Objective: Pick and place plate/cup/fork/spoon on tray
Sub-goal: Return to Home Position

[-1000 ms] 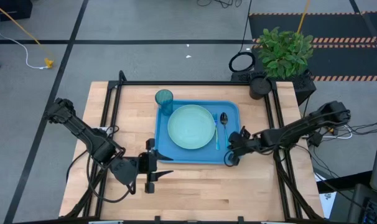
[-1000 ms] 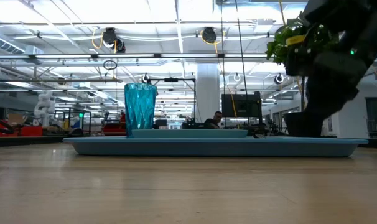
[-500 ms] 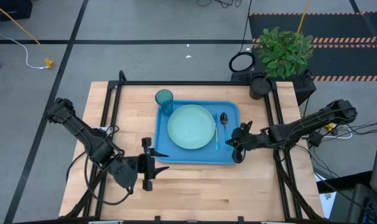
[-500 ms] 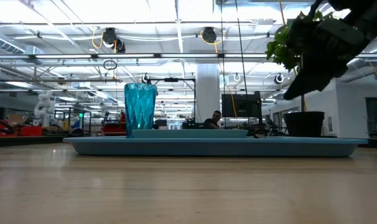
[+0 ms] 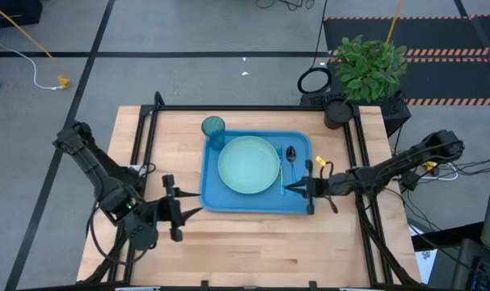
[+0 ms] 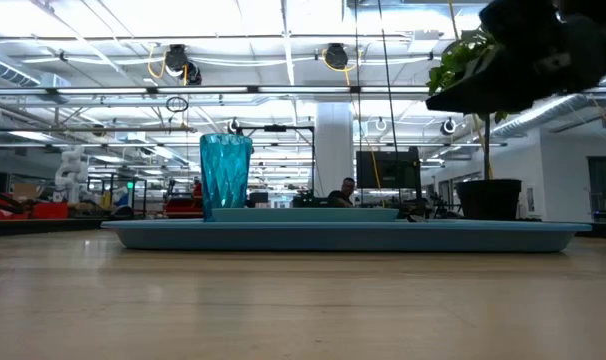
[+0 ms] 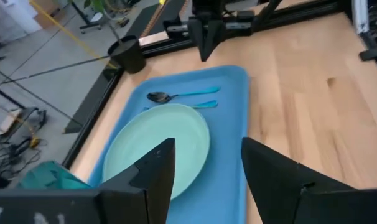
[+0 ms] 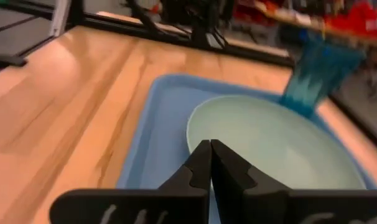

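Tray (image 5: 253, 204): laid flat on the wooden table (image 5: 253, 250), and all four pieces of tableware are carried inside its raised rim.
Plate (image 5: 248, 165): seen lying flat in the middle of the tray, where most of the floor is taken up by it; nothing is set on it.
Cup (image 5: 213, 129): stood upright in the tray's far left corner, just beside the plate's rim; nothing can be made out inside it.
Fork (image 5: 281, 174): laid on the tray floor close along the plate's right edge, between plate and spoon, lined up from the tray's far side to its near side.
Spoon (image 5: 291, 158): laid just right of the fork and roughly parallel to it, the dark bowl turned toward the tray's far edge.
Left gripper (image 5: 180, 208): held over bare table just off the tray's near left corner; the fingers are partly open and nothing is carried between them.
Right gripper (image 5: 289, 188): held above the tray's near right part, close by the fork's near end; the fingers are pressed together and nothing is gripped.
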### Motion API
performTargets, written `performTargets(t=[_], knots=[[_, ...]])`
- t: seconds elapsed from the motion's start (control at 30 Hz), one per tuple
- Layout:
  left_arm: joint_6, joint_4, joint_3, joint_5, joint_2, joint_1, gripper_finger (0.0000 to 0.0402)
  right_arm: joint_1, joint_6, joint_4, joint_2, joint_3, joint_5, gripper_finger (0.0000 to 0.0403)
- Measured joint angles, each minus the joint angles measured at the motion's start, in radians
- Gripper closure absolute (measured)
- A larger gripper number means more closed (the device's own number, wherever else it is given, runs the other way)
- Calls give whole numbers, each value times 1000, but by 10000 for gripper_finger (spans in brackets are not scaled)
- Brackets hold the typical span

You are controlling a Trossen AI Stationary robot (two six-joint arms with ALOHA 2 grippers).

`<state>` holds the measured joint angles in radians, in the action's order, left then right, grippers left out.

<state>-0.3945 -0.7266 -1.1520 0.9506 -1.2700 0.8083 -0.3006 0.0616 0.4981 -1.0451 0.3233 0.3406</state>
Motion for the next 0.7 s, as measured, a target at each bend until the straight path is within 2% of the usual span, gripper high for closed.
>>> performTargets(t=[0.17,0.4,0.47,0.53,0.7], knots=[[65,220,198,-22,108,6,216,-9,113,150,0,-89,-6,403],[349,717,460,-105,217,8,216,-9,117,183,53,-166,-121,403],[407,815,516,-106,230,7,216,-9,116,185,83,-187,-140,403],[442,868,552,-95,236,1,216,-9,103,183,121,-213,-158,403],[486,873,583,-52,239,-26,216,-18,51,174,230,-280,-163,403]])
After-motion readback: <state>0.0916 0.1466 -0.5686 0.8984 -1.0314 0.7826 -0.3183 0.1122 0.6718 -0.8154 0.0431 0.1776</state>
